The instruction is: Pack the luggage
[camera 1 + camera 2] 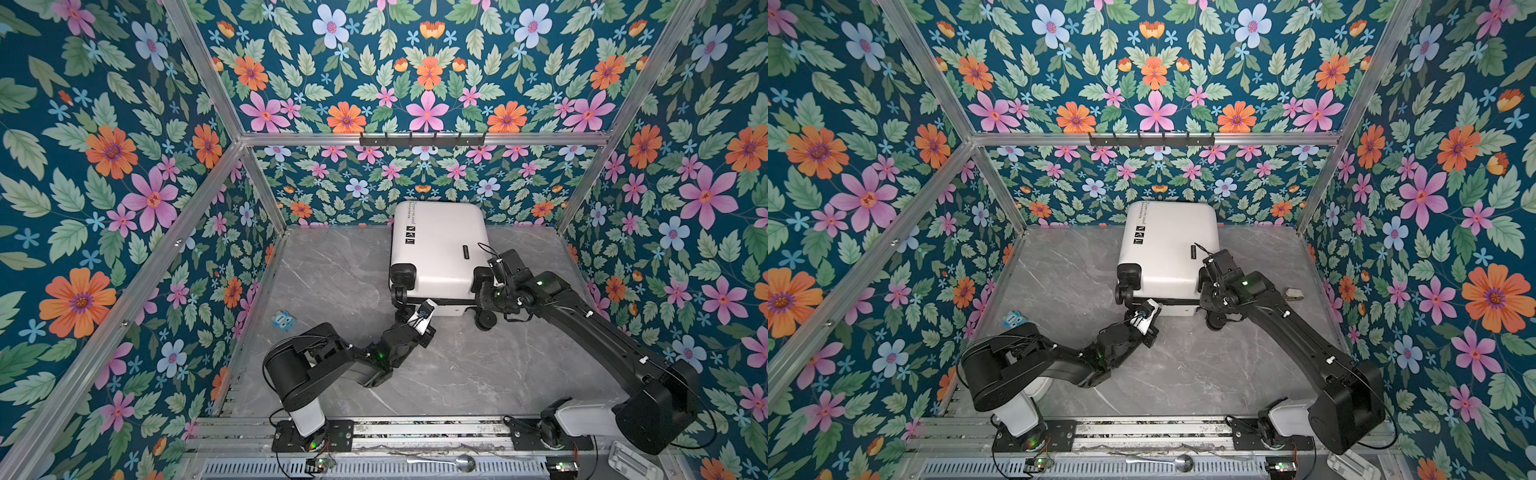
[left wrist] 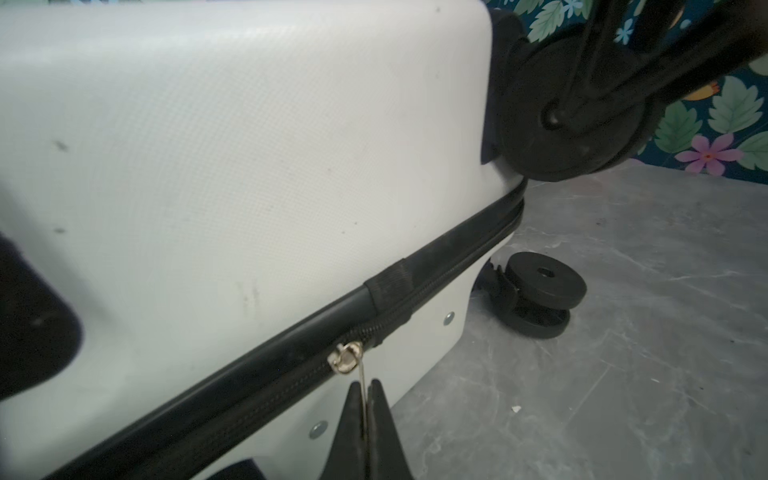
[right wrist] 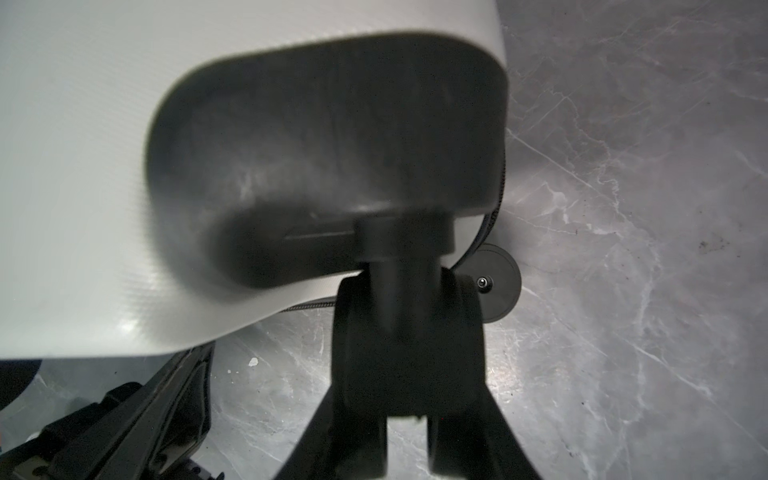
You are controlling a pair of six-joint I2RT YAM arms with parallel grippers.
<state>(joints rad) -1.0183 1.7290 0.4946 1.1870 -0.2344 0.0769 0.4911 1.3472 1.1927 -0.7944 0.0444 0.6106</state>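
**Top views.** In both top views the luggage (image 1: 436, 245) (image 1: 1167, 245) lies closed on its broad side at the far edge of the bench (image 1: 332, 291), about midway along it, with its wheels toward the near edge. The left gripper (image 1: 405, 311) meets the near side of the shell at the black zipper band. The right gripper (image 1: 484, 286) is at the shell's near right corner.

**Left wrist view.** The jaws of the left gripper (image 2: 365, 415) are pressed together on the thin metal zipper pull (image 2: 363, 388). The pull hangs from the slider (image 2: 345, 358), which sits just beside the fabric end tab (image 2: 390, 291) of the zipper band (image 2: 457, 245). Hazard: the pull is a narrow, smooth strip held only at the tips. A tug off the line of the track would likely slip it free, or cock the slider and jam it against the tab.

**Right wrist view.** The right gripper (image 3: 409, 403) is partly closed, its jaws clamped on either side of a caster wheel (image 3: 409, 332) below the black corner housing (image 3: 332, 158). Hazard: the caster looks free to swivel, so this hold may turn rather than anchor. The case could then slide across the smooth bench as the zipper is drawn, and the left grip would lose its line.
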